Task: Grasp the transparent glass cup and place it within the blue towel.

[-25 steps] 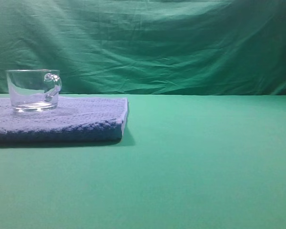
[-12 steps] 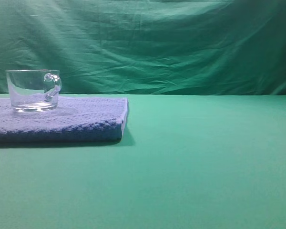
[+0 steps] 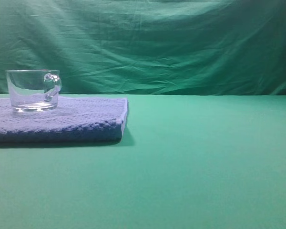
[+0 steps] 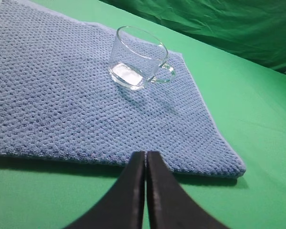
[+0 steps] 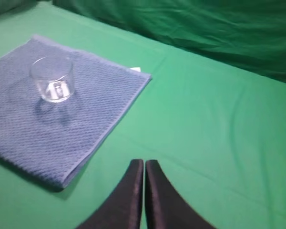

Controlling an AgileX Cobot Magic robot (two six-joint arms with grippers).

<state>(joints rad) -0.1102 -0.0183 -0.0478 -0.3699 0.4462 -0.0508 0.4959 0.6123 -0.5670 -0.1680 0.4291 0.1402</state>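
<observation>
Starting nearest the wrist cameras, the left gripper [image 4: 146, 164] has its two dark fingers pressed together with nothing between them, hanging over the green table [image 4: 257, 119] just short of the near edge of the blue towel [image 4: 57, 100]. The right gripper [image 5: 144, 171] is likewise pressed together and empty, well apart from the towel's right edge, over bare green cloth.

Farther out, the blue towel lies flat toward the table's left side, its long sides running left to right in the exterior high view, its right edge [image 3: 124, 117] folded thick. Farther still, the transparent glass cup [image 4: 139, 58] stands upright on the towel, mouth up, base flat on the nubby weave, in the far part of the towel nearer its right corner than its middle. Its axis is vertical, and it is wider than tall. The small looped handle [image 4: 166, 72] points toward the towel's right edge.

Judging by how things lie, the placing looks done: the cup rests wholly within the towel and neither gripper touches it. What remains, if anything, is only for both arms to keep clear; any further move calls for care not to snag the towel's near edge and tip the cup. Behind all, a green backdrop [image 3: 171, 43] hangs in folds.
</observation>
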